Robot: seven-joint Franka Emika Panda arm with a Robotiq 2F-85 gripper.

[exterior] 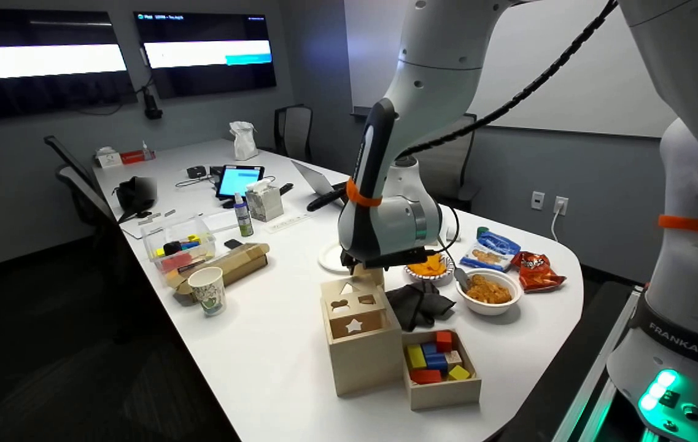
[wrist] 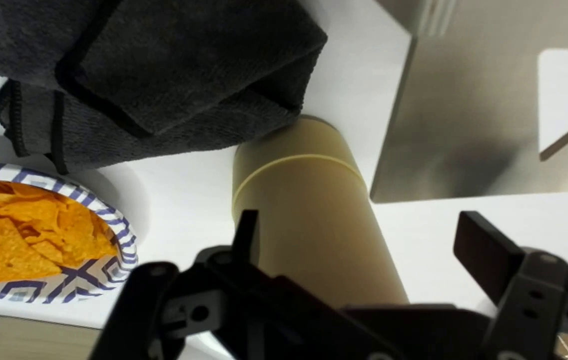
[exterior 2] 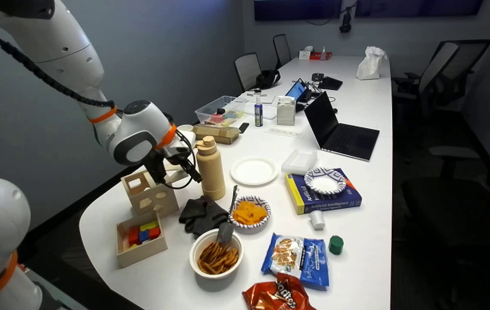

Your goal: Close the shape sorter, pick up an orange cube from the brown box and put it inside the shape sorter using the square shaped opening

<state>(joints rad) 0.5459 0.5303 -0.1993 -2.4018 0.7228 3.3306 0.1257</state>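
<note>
- Gripper (wrist: pixel 366 242): jaws spread wide, nothing held. Hangs by the far end of the shape sorter (exterior: pixel 366 362) in an exterior view.
- Tan bottle (exterior 2: pixel 212 172): upright on the table (exterior 2: pixel 357 258), just right of the gripper in an exterior view.
- Sorter: standing upright. Lid (wrist: pixel 463 125) looks slid partway off; near part of the top uncovered, star cutout (exterior: pixel 353 325) showing inside.
- Brown box (exterior: pixel 445 398): low, just right of the sorter in an exterior view. Holds red, yellow, blue and plain wood blocks (exterior: pixel 416 356). Orange-red cube (exterior: pixel 444 341) by its far wall; shade unclear, can't confirm it's the task's one.
- Dark cloth (exterior 2: pixel 204 215): crumpled, left of the chip bowl (wrist: pixel 123 240) in an exterior view.
- Snack bowl (exterior: pixel 490 309): nearer, dark utensil (exterior 2: pixel 225 232) at its rim. Right of it: blue snack bag (exterior 2: pixel 298 260), red chip bag (exterior 2: pixel 277 295), green cap (exterior 2: pixel 336 244).
- Book (exterior 2: pixel 322 204): beyond the bags, patterned bowl (exterior 2: pixel 324 184) on top. White plate (exterior 2: pixel 254 171) to its left.
- Farther along: open laptop (exterior 2: pixel 350 140), tissue box (exterior 2: pixel 285 113), spray bottle (exterior 2: pixel 258 113), cardboard box (exterior 2: pixel 216 134), clear bin (exterior 2: pixel 206 116), white bag (exterior 2: pixel 370 63).
- Table: long, white, rounded at the robot's end.
- Room: grey walls (exterior 2: pixel 176 51), mesh chairs (exterior 2: pixel 248 69), dark floor (exterior: pixel 48 368). Whiteboard (exterior: pixel 539 80) and two lit wall screens (exterior: pixel 207 58) in an exterior view.
</note>
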